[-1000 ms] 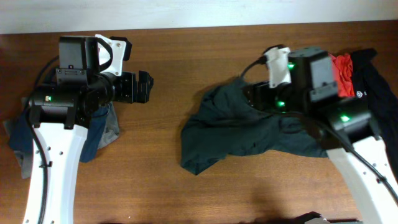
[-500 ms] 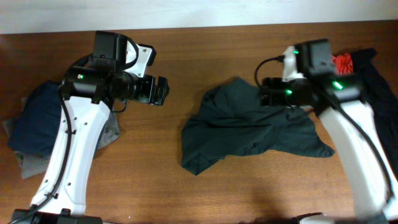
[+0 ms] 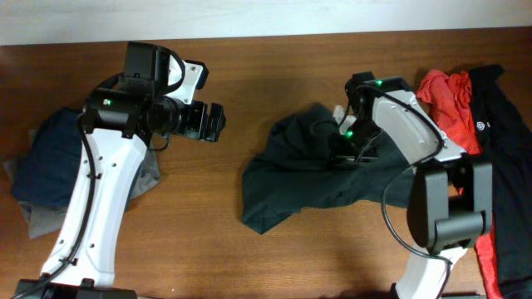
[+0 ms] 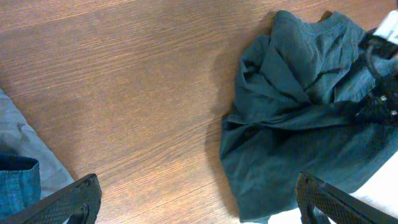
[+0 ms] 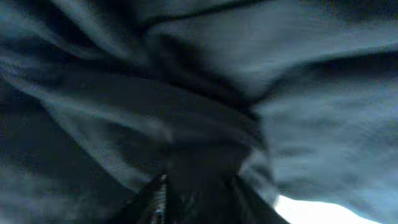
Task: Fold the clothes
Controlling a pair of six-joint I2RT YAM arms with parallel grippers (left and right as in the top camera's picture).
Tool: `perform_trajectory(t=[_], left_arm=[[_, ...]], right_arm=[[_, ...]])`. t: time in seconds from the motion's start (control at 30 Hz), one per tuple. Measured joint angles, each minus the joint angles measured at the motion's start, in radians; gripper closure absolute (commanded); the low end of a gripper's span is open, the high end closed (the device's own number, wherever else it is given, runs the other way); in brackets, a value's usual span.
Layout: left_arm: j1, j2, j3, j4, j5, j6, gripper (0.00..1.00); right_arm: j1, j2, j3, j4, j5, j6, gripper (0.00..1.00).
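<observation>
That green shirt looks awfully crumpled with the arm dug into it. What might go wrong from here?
1. The right pincer is buried in bunched folds of the dark green shirt; it may pinch several layers and lift a lump, not an edge.
2. The left pincer hangs open, away from the shirt, so a one-sided pull might just drag it across the table.

dark green shirt [image 3: 307, 178] lies crumpled

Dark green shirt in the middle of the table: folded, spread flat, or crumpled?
Crumpled. The dark green shirt lies in an irregular heap, bunched ridges across it, no straight fold edges.
</observation>
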Motion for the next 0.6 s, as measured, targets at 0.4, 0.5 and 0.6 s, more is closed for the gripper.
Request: perform_trajectory(t=[0.4, 0.5, 0.6], left_arm=[[0.000, 0.000, 0.000, 0.001, 0.000, 0.000, 0.01], [0.000, 0.000, 0.000, 0.002, 0.000, 0.000, 0.01], [0.000, 0.000, 0.000, 0.002, 0.000, 0.000, 0.01]], right_arm=[[-0.008, -0.280, 0.215, 0.039, 0.051, -0.041, 0.96], [-0.024, -0.400, 0.340, 0.056, 0.230, -0.009, 0.96], [-0.052, -0.499, 0.447, 0.088, 0.361, 0.007, 0.96]])
